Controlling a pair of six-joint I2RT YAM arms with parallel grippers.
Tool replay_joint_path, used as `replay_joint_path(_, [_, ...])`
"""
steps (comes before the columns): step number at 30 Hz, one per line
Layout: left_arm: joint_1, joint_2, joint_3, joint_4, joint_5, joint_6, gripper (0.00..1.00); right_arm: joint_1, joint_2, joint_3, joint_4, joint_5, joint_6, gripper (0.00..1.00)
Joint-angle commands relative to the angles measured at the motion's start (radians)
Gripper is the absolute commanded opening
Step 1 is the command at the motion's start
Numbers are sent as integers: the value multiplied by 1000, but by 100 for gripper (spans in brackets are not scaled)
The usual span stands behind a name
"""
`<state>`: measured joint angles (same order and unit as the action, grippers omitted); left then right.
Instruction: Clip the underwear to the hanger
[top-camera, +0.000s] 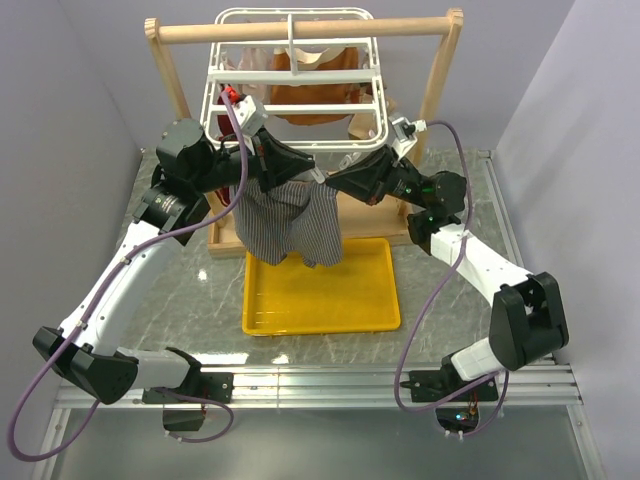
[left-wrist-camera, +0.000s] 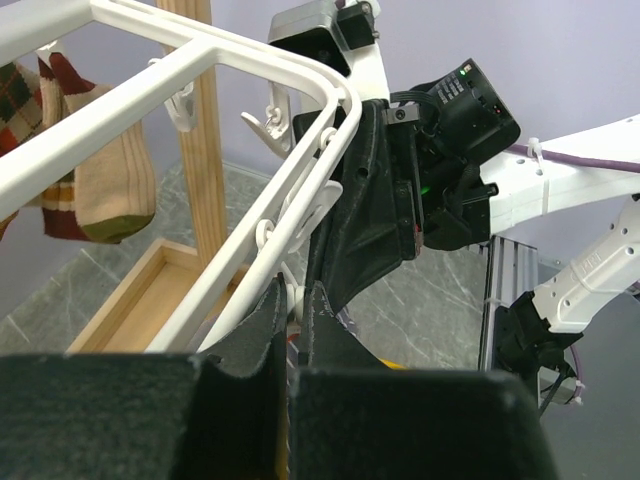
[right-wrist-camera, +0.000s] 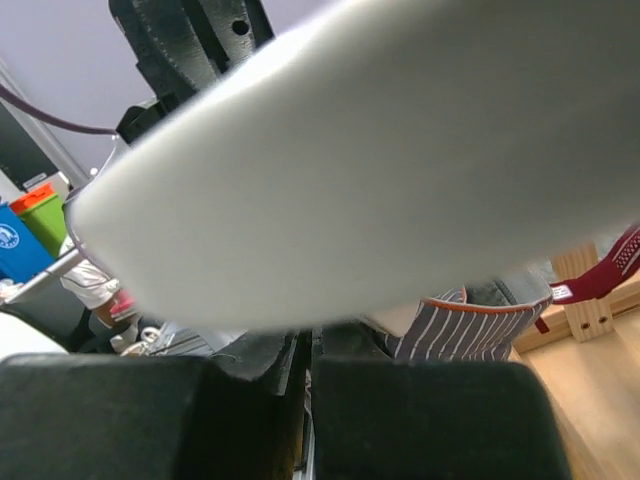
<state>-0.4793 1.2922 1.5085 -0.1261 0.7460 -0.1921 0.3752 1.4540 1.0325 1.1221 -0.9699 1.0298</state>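
- Fingers (left-wrist-camera: 250, 360) of the left pincer (left-wrist-camera: 297, 300) are pressed close, with only a thin slit between them. I cannot tell what they pinch.
- Right pincer (right-wrist-camera: 308, 350) is squeezed narrow too. A big blurry white shape fills most of its wrist view, so I cannot tell what it grips.
- From above, the left pincer comes in from 9 o'clock and the right pincer from 3 o'clock. Their tips almost touch at the near rim of the hanger (left-wrist-camera: 120, 110).
- Small white clips (left-wrist-camera: 266, 122) dangle from that rim, just beside the tips.
- The underwear (top-camera: 290, 228) hangs in the air at 6 o'clock from the two tips. Its top edge is bunched up right where they meet.
- A yellow tray (top-camera: 320, 300) lies on the table (top-camera: 200, 300), farther out at 6 o'clock, below the underwear.
- At 12 o'clock, the hanger hooks over the top bar of the wooden frame stand (top-camera: 300, 31). Orange-brown garments (top-camera: 320, 78) hang on its far side.
- A tan and dark red striped cloth (left-wrist-camera: 100, 180) hangs at 9 o'clock in the left wrist view.
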Motion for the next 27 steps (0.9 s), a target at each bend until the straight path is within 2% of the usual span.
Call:
replay_joint_path(1, [-32,4,-16,-152,217,-12,0,1,3,63,67,8,13,0])
replay_joint_path(14, [-32,7,-18,-158,230,-3,0,5,5,81,136,-1,98,0])
replay_joint_path(27, [-31,1,-21,-153,236,-1,0,11,22,69,99,-15,61,0])
